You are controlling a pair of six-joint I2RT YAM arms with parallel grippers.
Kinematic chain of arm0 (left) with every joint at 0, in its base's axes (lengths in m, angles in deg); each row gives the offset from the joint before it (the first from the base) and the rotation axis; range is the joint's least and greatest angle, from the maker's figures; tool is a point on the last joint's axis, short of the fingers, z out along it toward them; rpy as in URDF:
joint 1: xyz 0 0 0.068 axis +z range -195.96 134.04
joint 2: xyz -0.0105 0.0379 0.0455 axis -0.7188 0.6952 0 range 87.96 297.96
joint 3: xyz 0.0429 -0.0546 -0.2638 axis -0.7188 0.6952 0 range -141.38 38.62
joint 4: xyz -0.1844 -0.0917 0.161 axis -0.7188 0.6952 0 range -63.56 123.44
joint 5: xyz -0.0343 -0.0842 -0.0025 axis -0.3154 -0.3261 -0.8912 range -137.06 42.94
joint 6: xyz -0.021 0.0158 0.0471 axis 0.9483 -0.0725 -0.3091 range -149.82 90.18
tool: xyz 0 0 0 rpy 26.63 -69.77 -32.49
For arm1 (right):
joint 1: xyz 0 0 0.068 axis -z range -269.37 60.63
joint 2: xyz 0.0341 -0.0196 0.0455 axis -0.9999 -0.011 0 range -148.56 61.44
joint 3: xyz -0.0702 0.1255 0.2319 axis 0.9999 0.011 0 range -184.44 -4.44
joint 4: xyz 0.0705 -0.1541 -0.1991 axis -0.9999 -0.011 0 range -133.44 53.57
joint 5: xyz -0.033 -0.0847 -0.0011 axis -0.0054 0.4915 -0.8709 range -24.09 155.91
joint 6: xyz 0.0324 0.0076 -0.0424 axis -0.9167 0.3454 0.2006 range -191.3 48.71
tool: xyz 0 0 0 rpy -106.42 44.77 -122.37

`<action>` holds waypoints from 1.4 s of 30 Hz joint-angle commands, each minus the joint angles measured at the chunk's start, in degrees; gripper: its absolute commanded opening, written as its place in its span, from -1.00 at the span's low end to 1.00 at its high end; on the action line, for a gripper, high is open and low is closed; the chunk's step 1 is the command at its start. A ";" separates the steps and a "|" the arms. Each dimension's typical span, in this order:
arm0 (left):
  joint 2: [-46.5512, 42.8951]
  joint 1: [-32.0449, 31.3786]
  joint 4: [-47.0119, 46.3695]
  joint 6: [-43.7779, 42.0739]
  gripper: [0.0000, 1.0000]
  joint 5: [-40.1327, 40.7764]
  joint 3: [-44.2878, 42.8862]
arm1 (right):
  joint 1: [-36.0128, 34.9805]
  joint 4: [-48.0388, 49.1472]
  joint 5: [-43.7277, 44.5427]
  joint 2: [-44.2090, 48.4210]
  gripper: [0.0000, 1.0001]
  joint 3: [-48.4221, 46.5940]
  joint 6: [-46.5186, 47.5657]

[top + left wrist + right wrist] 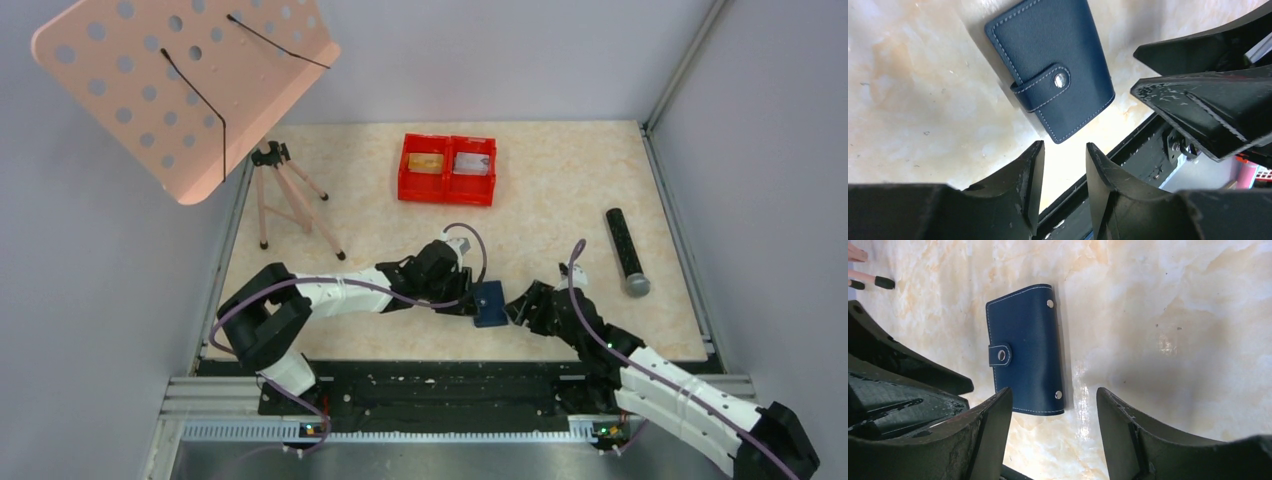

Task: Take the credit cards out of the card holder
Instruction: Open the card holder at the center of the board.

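Now we see the card holder lying shut on the marbled table near its front edge, between left gripper and right gripper, both with fingers apart.

Left arm and right arm wear white shells, black joints, purple cables, scuffed black jaws.

We see a navy, pale-stitched wallet on the cream-orange marbled table; by its far edge a red tray holds a gold card and a grey card.
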 commanded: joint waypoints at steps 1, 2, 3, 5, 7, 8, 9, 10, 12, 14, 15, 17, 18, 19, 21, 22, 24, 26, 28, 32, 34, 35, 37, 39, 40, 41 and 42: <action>-0.30 0.10 2.61 0.66 -0.17 3.98 -3.51 | 5.31 10.51 -11.45 -6.33 0.22 -1.68 3.15; 0.57 0.10 2.87 0.82 -0.17 3.46 -4.14 | 5.55 11.84 -11.61 -7.78 0.20 -1.66 3.22; 1.49 0.10 2.87 0.93 -0.17 2.89 -4.69 | 5.68 13.01 -13.03 -9.47 0.19 -1.72 3.37; 2.98 0.10 2.45 1.21 -0.19 2.02 -5.18 | 5.82 15.23 -14.09 -12.34 0.17 -1.85 3.48; 3.95 0.10 1.99 1.50 -0.20 1.76 -5.29 | 5.87 17.70 -14.83 -14.55 0.15 -1.72 3.24; 4.33 0.11 1.56 1.50 -0.21 1.55 -5.17 | 5.87 18.84 -15.15 -15.53 0.14 -1.55 3.04; 4.48 0.10 1.13 1.37 -0.22 0.97 -5.06 | 5.87 19.98 -15.59 -16.29 0.14 -1.23 2.70; 4.84 0.10 0.80 1.16 -0.24 0.25 -5.04 | 5.85 21.04 -16.02 -16.97 0.13 -0.91 2.34; 5.29 0.10 0.71 0.87 -0.25 -0.23 -5.12 | 5.92 23.27 -17.15 -17.99 0.13 -0.13 1.29; 5.65 0.10 0.58 0.91 -0.28 -0.41 -4.99 | 5.93 24.99 -17.64 -18.62 0.13 0.53 0.59; 5.83 0.10 0.13 1.06 -0.28 -0.59 -4.73 | 5.95 25.79 -17.74 -18.77 0.13 0.81 0.28; 6.30 0.10 -0.96 1.61 -0.31 -1.25 -4.30 | 5.96 27.47 -18.07 -18.88 0.14 1.46 -0.61; 6.66 0.10 -1.31 1.84 -0.33 -1.53 -4.14 | 5.96 28.57 -18.36 -18.76 0.14 1.83 -1.06; 7.06 0.04 -1.41 2.18 -0.35 -1.94 -4.01 | 5.91 29.65 -18.74 -18.78 0.14 2.33 -1.67; 7.88 0.01 -3.09 2.95 -0.38 -2.83 -3.72 | 6.00 32.01 -19.26 -18.72 0.13 3.27 -2.79; 7.99 0.01 -3.88 3.31 -0.39 -3.29 -3.32 | 5.92 33.01 -19.35 -18.64 0.13 3.80 -3.61; 8.10 0.01 -5.03 3.90 -0.42 -3.92 -2.65 | 5.98 35.83 -19.64 -18.43 0.11 4.97 -5.12; 8.15 0.01 -5.40 4.26 -0.43 -4.19 -2.36 | 6.04 37.81 -20.16 -18.22 0.04 6.07 -6.27; 7.89 0.03 -5.56 4.53 -0.44 -4.21 -2.23 | 6.02 37.99 -20.30 -17.56 -0.17 6.34 -6.74; 6.46 0.01 -6.01 5.07 -0.45 -4.06 -1.60 | 6.09 35.22 -19.39 -14.86 -0.71 6.38 -6.22; 5.67 0.06 -5.98 5.22 -0.45 -3.76 -1.28 | 6.13 33.42 -19.52 -12.87 -0.98 6.34 -5.62; 5.22 0.02 -5.68 5.22 -0.44 -3.59 -1.24 | 6.14 32.41 -19.69 -11.79 -1.00 6.26 -5.24; 4.13 0.03 -3.79 4.88 -0.42 -2.78 -1.88 | 6.13 29.59 -20.04 -9.48 -1.00 5.74 -4.39; 2.87 0.01 0.76 4.01 -0.36 -0.99 -3.55 | 6.13 26.05 -20.23 -6.90 -1.00 4.87 -3.32; 2.22 0.01 4.25 3.47 -0.32 0.83 -5.04 | 6.13 24.04 -20.23 -5.49 -1.00 4.40 -2.82; 1.42 0.01 6.20 2.87 -0.28 1.85 -6.04 | 6.09 22.05 -20.11 -4.57 -1.00 3.85 -2.35; 0.55 0.01 7.88 2.38 -0.25 2.88 -6.94 | 6.13 20.56 -20.12 -3.78 -1.00 3.46 -2.20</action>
